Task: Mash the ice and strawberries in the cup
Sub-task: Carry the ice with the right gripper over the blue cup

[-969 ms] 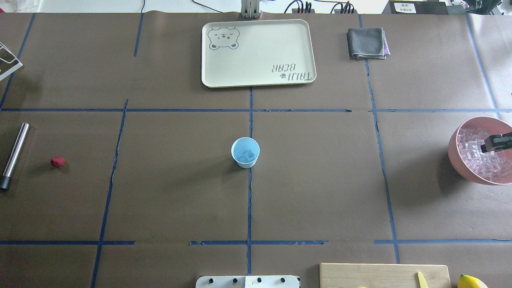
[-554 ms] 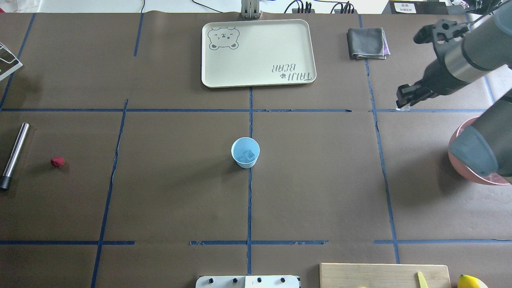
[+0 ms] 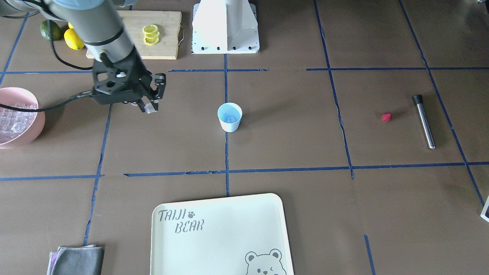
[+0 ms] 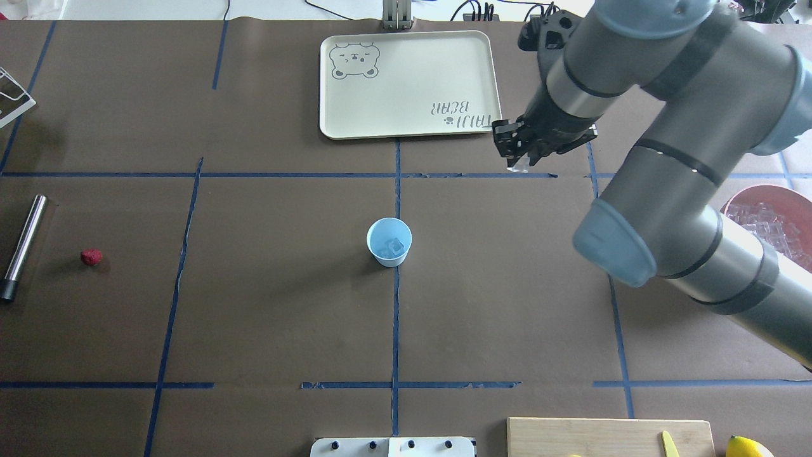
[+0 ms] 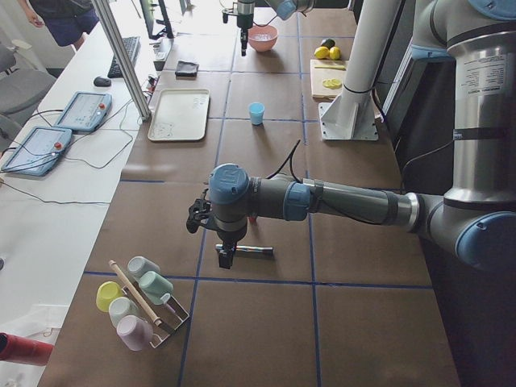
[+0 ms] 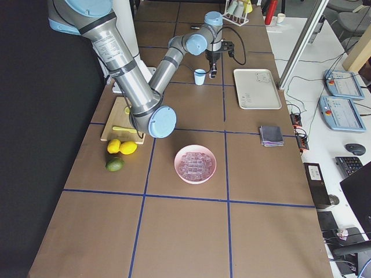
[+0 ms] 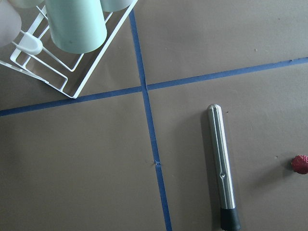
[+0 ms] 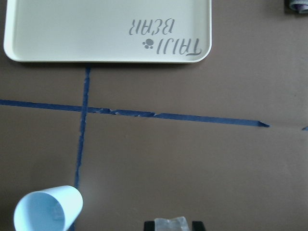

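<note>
Our right fingers (image 8: 150, 226) clench an ice cube (image 8: 171, 224), left fingers (image 5: 223, 256) are empty, open or closed we cannot tell; we should centre over the cup (image 8: 48, 211) before releasing.

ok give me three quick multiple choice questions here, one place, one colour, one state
1. The bowl of ice is: A pink; B green; C black.
2. The strawberry lies: A in the bowl; B on the table beside the metal rod; C on the ice.
3. The right jaws are: A open, empty; B shut on an ice cube; C shut on the strawberry.
Answers: A, its wall is pink; B, it sits by the rod; B, a clear cube shows between them.
</note>
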`<action>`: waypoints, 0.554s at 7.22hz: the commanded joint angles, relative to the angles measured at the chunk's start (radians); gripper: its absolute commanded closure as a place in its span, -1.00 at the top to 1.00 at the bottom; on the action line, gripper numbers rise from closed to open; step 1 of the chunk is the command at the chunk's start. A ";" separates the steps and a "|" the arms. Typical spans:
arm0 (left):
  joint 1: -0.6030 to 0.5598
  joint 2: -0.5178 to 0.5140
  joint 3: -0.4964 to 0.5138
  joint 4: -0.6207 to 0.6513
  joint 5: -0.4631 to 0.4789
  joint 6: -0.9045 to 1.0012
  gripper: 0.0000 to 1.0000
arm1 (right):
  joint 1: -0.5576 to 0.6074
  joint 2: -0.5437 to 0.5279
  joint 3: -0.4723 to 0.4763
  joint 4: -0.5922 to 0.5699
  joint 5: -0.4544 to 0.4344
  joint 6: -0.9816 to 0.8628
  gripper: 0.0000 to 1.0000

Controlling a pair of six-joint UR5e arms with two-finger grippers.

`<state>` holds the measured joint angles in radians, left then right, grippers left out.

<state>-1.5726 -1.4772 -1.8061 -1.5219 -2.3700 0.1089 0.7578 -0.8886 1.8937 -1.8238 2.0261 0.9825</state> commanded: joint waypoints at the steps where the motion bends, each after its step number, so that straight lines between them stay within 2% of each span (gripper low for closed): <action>1: 0.000 0.000 -0.001 0.000 0.000 0.000 1.00 | -0.147 0.210 -0.181 0.000 -0.119 0.193 -1.00; 3: 0.003 0.000 -0.001 -0.001 0.000 0.000 1.00 | -0.216 0.314 -0.313 0.005 -0.176 0.278 -1.00; 4: 0.003 0.000 -0.001 -0.001 0.000 0.000 1.00 | -0.244 0.306 -0.324 0.005 -0.203 0.278 -1.00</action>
<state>-1.5703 -1.4772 -1.8065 -1.5231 -2.3700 0.1089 0.5512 -0.6013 1.6080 -1.8203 1.8571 1.2416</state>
